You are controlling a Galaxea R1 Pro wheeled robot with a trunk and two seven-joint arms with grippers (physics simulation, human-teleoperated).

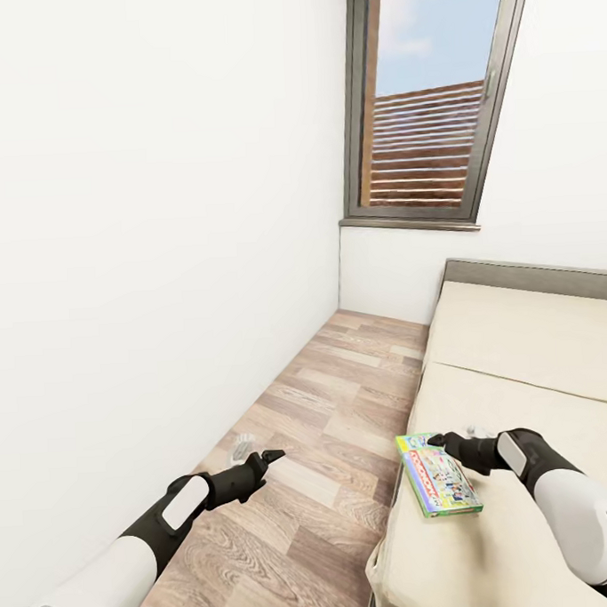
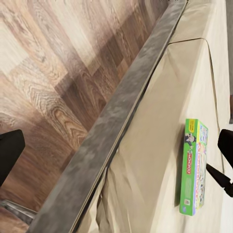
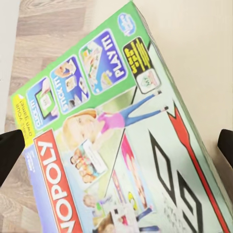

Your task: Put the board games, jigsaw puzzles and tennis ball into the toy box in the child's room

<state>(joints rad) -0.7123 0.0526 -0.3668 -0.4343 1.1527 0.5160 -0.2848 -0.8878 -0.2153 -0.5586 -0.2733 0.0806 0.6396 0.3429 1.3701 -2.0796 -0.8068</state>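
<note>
One board game (image 1: 437, 474), a flat green-and-white Monopoly box, lies face up on the cream bed (image 1: 519, 346), close to the bed's floor-side edge. My right gripper (image 1: 438, 440) hovers at the box's far end, open. In the right wrist view its fingers (image 3: 9, 153) stand wide apart with the box lid (image 3: 111, 145) between and beyond them. My left gripper (image 1: 272, 455) is open with nothing in it, out over the wooden floor beside the bed. From the left wrist view the box (image 2: 194, 167) lies past the bed's grey side rail (image 2: 111, 126).
A white wall runs close along the left. The wood floor (image 1: 335, 400) forms a narrow strip between that wall and the bed. A tall window (image 1: 427, 110) sits in the far wall above the bed's grey headboard (image 1: 534, 278).
</note>
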